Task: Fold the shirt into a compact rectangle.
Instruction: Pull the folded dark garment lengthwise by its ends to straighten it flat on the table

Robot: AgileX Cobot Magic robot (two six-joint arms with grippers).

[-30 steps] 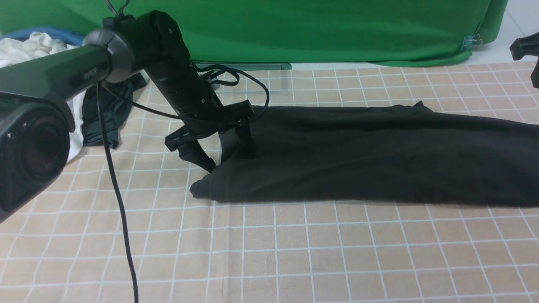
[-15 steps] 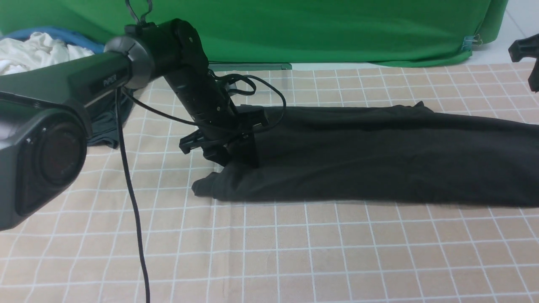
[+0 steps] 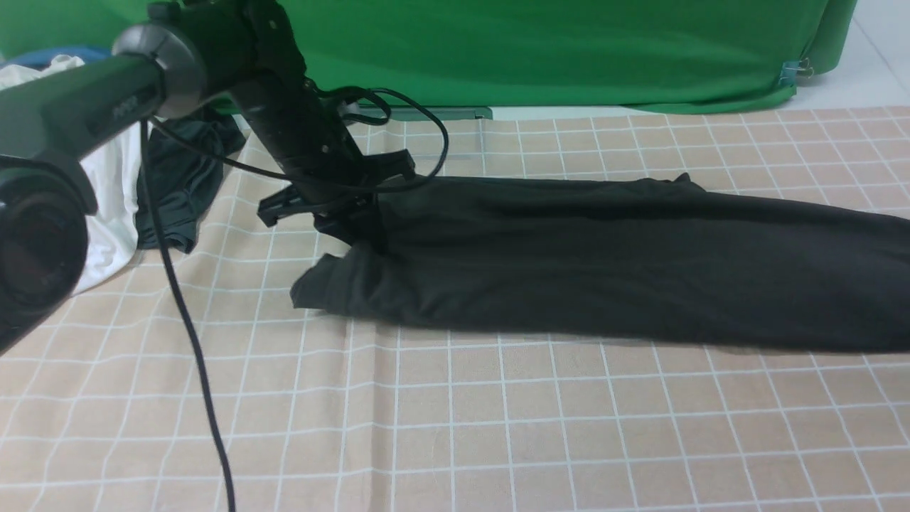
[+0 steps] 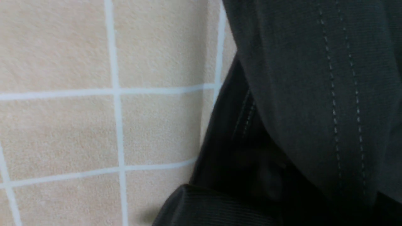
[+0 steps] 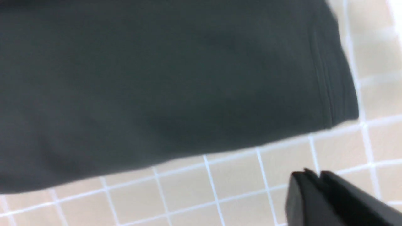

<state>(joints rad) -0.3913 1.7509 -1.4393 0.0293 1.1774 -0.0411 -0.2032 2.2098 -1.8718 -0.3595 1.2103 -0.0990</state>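
Left fingers [image 3: 366, 227]: clamped on the black shirt's [image 3: 604, 263] left end.
Right fingers [image 5: 309, 191]: over the tabletop [image 5: 188, 194] beside the shirt; nearly closed; starting to open or not, cannot tell.
Shirt: long band lying across mid-tabletop.

Robot test studio: a green backdrop [image 3: 569, 50], with a binder clip [image 3: 796, 70] on its edge, hangs behind; a checked cloth [image 3: 498, 427] forms the work surface; a cabled robot arm [image 3: 78, 114] reaches over it; spare clothes [image 3: 114, 178] lie heaped at the left.

Black shirt [image 3: 604, 263], folded into a long narrow band, lying across the checked cloth [image 3: 498, 427]; left end bunched
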